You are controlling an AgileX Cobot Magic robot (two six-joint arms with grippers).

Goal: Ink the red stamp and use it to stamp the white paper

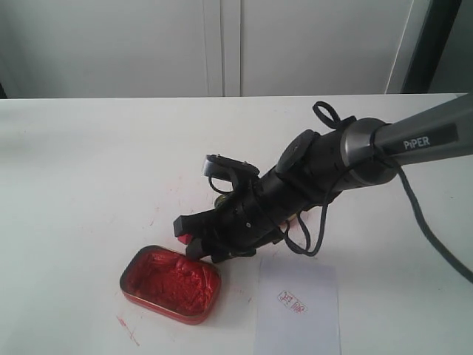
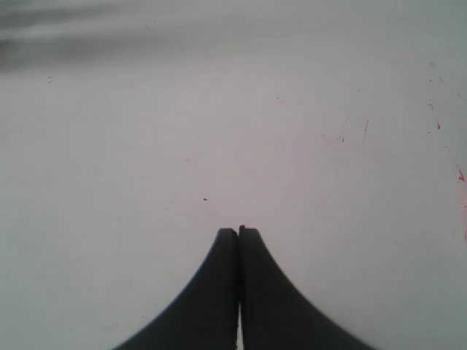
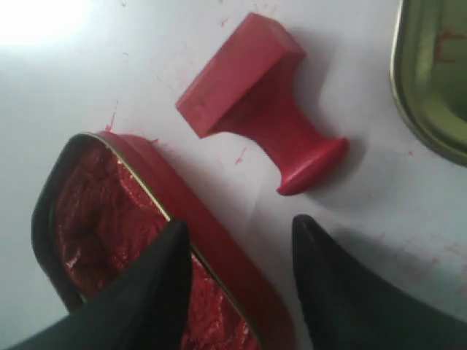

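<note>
As the exterior camera looks at the scene, the nearest thing is the white paper (image 1: 297, 314). It lies flat on the white table (image 1: 89, 163) at about five o'clock from the middle of the picture and carries a small red imprint (image 1: 292, 301). At nine o'clock from the paper, near it but not touching, stands the open rounded rectangular tin of red ink paste (image 1: 171, 285), and thin red smears (image 1: 127, 330) mark the table at seven o'clock from the tin. Just behind the tin, at about one o'clock from it, the right gripper (image 1: 189, 239) hangs low on its dark arm (image 1: 310, 174), which comes in from three o'clock. In the right wrist view its jaws stand wide apart and grip nothing: one finger (image 3: 146, 292) is over the paste at the rim of the tin, the other finger (image 3: 343, 292) over bare table. Just beyond the fingertips the red stamp (image 3: 252, 95) lies on its side on the table, between the tin and a gold lid (image 3: 438, 80) and touching neither, with the round knob toward the gripper and the square base away from it. The left gripper (image 2: 238, 230) is closed, its two fingers pressed together with nothing between them, above bare table with tiny red specks. Farthest, at twelve o'clock, a pale wall (image 1: 222, 44) rises behind the table edge.
</note>
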